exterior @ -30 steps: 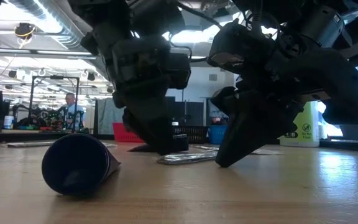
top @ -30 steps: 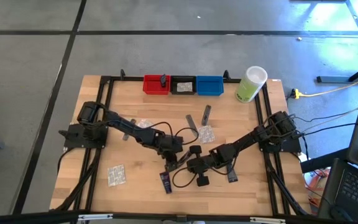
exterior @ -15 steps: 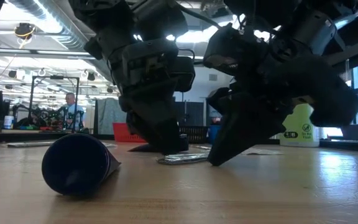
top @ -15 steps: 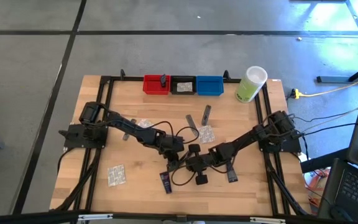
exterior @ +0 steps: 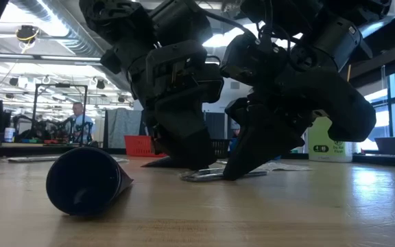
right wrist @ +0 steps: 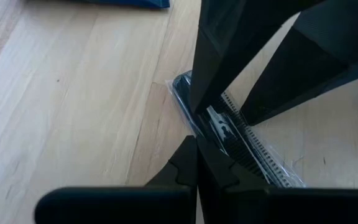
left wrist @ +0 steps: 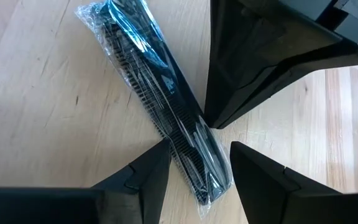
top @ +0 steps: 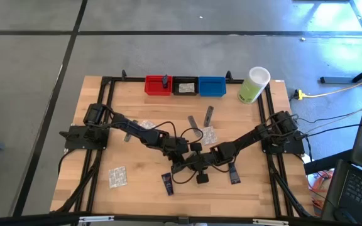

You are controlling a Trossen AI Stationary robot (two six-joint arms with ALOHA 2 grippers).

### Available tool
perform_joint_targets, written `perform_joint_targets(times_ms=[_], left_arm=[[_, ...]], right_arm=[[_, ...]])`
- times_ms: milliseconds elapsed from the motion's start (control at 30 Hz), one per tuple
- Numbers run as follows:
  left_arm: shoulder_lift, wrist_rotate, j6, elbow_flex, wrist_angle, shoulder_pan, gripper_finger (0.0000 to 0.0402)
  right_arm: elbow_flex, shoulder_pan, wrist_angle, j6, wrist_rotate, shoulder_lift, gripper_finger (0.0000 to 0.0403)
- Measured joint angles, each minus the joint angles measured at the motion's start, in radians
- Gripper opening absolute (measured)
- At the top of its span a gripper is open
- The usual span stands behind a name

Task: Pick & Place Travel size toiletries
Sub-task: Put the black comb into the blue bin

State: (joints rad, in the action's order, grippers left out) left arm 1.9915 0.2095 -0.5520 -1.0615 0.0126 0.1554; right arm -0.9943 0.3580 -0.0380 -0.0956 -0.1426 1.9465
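A: Note — both claws meet near the tabletop (top: 99, 125) centre. The item under them is a slim dark comb sealed in a clear crinkly wrapper (left wrist: 160, 102), lying flat on the wood.

B: State of the left claw (left wrist: 194, 165)?

A: Parted about as wide as the comb, one finger on each side of its end, tips at the wood. Not clamped, as far as I can see.

B: And the right claw (right wrist: 197, 155)?

A: Fingers pressed fully together, holding nothing; the joined tip rests on or just at the comb's edge, like a prod.

B: So which step?

A: My reading: the pick, not yet made. The right pins or nudges while the left straddles.

B: Next?

A: Left should close on the comb and lift, then carry toward 12 o'clock, where the red plastic bin (top: 158, 85), black bin (top: 185, 86) and blue bin (top: 212, 86) stand in a row. The flat wrapper may slip.

B: Other items?

A: A dark navy mini tube (exterior: 84, 182) lies at 6 o'clock of the claws.
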Motion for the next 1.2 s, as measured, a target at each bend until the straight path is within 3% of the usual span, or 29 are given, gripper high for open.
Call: perform_joint_targets(times_ms=[767, 933, 1200], left_arm=[[0.000, 0.002, 0.015, 0.002, -0.015, -0.001, 0.0168], [0.002, 0.031, 0.000, 0.002, -0.011, -0.006, 0.0168], [0.002, 0.028, 0.031, 0.003, -0.010, -0.006, 0.0168]], right_arm=[[0.002, -0.018, -0.021, 0.026, -0.104, -0.001, 0.0000], [-0.002, -0.028, -0.070, 0.043, -0.233, -0.002, 0.0000], [0.000, -0.022, -0.051, 0.026, -0.176, -0.009, 0.0000]])
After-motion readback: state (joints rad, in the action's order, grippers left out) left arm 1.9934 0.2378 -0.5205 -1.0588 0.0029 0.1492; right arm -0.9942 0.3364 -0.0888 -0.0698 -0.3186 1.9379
